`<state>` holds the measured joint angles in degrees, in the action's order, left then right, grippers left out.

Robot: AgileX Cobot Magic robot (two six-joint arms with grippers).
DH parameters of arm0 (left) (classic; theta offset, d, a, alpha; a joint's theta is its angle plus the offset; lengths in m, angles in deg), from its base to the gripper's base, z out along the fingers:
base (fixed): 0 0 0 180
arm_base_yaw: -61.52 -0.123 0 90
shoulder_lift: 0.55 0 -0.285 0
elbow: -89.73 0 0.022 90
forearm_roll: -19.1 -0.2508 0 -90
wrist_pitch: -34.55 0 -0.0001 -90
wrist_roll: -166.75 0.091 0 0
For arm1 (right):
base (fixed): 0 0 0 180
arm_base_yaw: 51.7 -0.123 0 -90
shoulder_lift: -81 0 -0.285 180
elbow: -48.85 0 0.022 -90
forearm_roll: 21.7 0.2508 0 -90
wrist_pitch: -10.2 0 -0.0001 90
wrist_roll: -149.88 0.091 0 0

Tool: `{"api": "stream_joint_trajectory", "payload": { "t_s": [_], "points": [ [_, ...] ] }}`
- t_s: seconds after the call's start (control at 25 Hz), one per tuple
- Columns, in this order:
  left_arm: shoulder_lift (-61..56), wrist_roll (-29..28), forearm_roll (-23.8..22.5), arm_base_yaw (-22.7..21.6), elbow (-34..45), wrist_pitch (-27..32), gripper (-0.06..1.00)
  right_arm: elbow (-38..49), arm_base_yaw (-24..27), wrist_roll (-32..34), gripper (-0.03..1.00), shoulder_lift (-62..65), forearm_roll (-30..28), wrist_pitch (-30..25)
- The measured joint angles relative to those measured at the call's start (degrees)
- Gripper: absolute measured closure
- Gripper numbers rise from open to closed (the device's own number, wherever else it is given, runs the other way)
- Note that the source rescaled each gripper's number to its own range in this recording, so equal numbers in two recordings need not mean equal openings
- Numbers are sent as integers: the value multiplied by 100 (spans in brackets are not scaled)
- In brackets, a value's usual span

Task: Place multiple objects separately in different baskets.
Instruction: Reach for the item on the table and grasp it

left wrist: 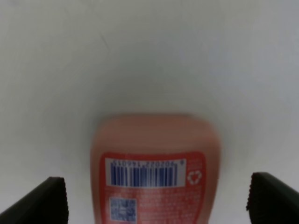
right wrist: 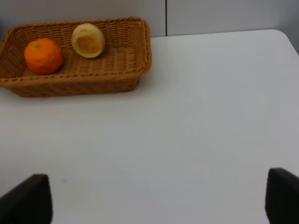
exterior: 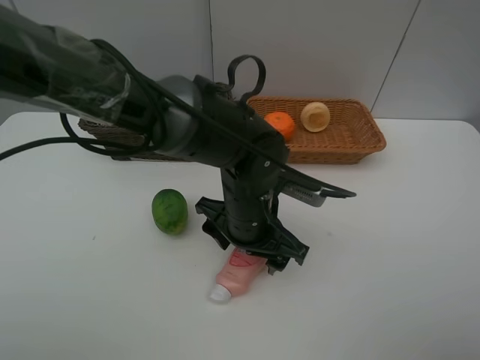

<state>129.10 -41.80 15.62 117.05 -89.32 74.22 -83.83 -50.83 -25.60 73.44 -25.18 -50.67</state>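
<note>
The left gripper (left wrist: 159,201) hangs low over the pink squeeze bottle (exterior: 238,276), jaws spread as wide as they go. In the left wrist view a dark fingertip stands on each side of the bottle with bare table showing between each tip and the bottle, so it has hold of nothing. The bottle lies on its side on the white table (exterior: 390,247), near the front edge and about midway along it. Its white cap (exterior: 220,294) points toward that edge and its barcode label faces up. The green oval fruit (exterior: 169,211) sits on the table just beside the left arm, toward the left edge and further from the front edge than the bottle, apart from it. The light tan basket (exterior: 352,154) stands at the far edge, right of the middle. It holds the orange (exterior: 279,124) and a pale yellow round fruit (exterior: 316,116), close together but not touching. The dark brown basket (exterior: 112,135) is at the far edge on the left, mostly hidden behind the arm, and what is in it cannot be told. The right gripper (right wrist: 156,200) is also fully open and empty, over bare table and facing the tan basket.
</note>
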Motion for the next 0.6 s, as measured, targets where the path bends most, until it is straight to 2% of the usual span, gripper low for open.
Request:
{"api": "stream_joint_trajectory", "payload": {
  "t_s": [0.32,0.6],
  "points": [
    [0,88,130,0,0,291,-5,0,0,0,0,0,0,0],
    [88,340,460,0,0,531,-5,0,0,0,0,0,0,0]
  ]
}}
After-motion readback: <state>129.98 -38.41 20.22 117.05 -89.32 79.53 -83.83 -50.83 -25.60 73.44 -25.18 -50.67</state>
